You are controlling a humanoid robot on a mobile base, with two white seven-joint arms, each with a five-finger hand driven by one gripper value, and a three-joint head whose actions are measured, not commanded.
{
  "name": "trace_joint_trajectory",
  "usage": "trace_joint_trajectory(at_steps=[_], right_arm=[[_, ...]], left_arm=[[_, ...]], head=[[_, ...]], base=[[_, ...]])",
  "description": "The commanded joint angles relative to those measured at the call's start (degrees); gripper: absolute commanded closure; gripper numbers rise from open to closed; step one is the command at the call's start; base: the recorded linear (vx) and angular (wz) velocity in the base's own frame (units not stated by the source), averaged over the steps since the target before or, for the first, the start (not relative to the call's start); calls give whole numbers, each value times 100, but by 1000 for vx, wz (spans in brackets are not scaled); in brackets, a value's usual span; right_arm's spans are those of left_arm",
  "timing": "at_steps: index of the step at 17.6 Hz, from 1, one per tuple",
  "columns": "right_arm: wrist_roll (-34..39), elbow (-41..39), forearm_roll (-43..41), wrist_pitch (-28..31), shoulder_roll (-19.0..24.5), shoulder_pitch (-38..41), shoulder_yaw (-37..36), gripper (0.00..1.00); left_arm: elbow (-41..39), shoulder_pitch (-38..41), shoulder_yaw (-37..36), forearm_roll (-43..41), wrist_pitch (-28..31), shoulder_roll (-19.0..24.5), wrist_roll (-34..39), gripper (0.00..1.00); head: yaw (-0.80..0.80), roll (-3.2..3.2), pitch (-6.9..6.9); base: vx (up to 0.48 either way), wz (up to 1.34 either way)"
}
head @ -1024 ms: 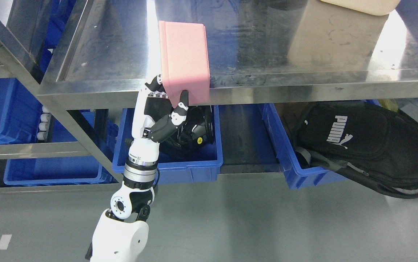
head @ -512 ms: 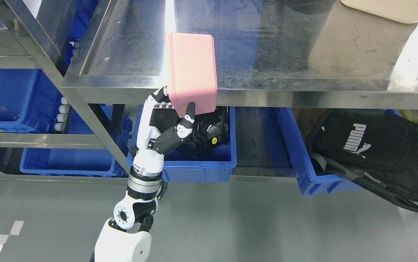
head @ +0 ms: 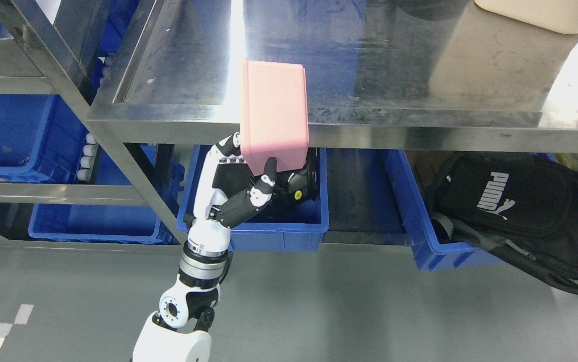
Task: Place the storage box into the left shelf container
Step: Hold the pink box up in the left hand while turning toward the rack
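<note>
The thumb and fingers (head: 270, 168) of the left hand (head: 236, 183) are closing narrowly on the lower end of the pink box (head: 275, 113), the thumb pressing its near face while the other fingertips are wrapping its left lower corner and mostly hiding behind it. The grip is taking only that bottom edge; the rest of the box is standing up and away from the hand, tilted slightly, with its upper part showing over the steel counter (head: 178, 113) and its lower end hanging in front of the counter's front rim. Whether the box is touching the counter cannot be told.

The box is looking like stiff, smooth plastic, probably light and likely empty, though its inside is not showing. Being smooth-walled and held at one end, it is likely to pivot or slip in the pinch, so a hold further up the walls or across the rim would be steadier.

Below the box, under the counter, a blue bin (head: 279, 234) is sitting with dark gear inside it. To the left of the counter, blue shelf containers (head: 12, 136) are sitting in a steel rack, well apart from the box. The right hand is not showing.
</note>
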Motion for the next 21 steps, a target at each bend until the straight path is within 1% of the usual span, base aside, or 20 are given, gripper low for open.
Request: trace_joint_trajectory(at_steps=[1, 9, 15, 21], right_arm=[[2, -100, 9, -1, -100, 52, -26, 0], [2, -100, 9, -1, -100, 52, -26, 0], [2, -100, 9, -1, -100, 52, -26, 0], [2, -100, 9, -1, -100, 52, -26, 0]], left_arm=[[-67, 46, -32, 0, -33, 100, -3, 97], [-67, 108, -67, 0, -33, 100, -3, 97], [-67, 152, -93, 9, -42, 100, -3, 97], [-50, 231, -14, 0, -42, 100, -3, 97]], head=[[0, 0, 0], [0, 0, 0], [0, 0, 3], [0, 0, 6]], base=[[0, 0], [1, 112], [116, 1321], [302, 1619]])
